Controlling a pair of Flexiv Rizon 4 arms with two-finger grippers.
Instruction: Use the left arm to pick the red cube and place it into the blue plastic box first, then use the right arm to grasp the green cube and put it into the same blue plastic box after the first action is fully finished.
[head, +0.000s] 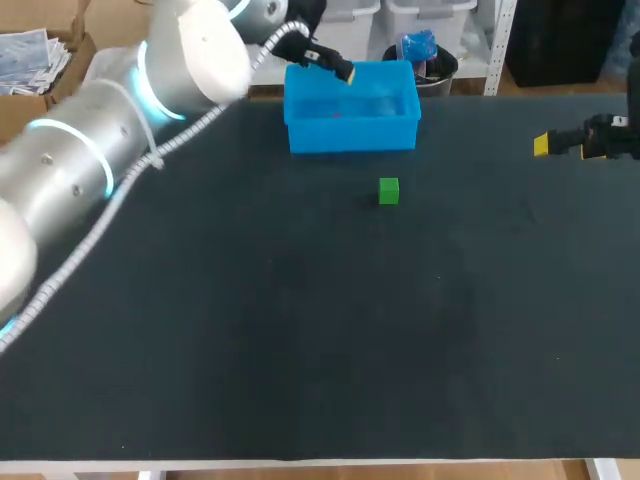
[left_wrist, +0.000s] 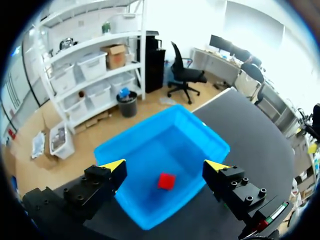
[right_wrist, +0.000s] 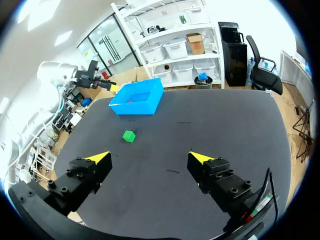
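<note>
Left wrist view: left gripper (left_wrist: 165, 166) hangs released above the blue plastic box (left_wrist: 145, 150) holding the red cube (left_wrist: 166, 181); right gripper (right_wrist: 150, 157) spread wide, green cube (head: 389, 190) on the table (head: 300, 330)

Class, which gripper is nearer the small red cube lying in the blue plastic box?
Left. The left gripper hangs open directly above the small red cube inside the blue plastic box; the right gripper sits far off near the right edge of the black table.
</note>
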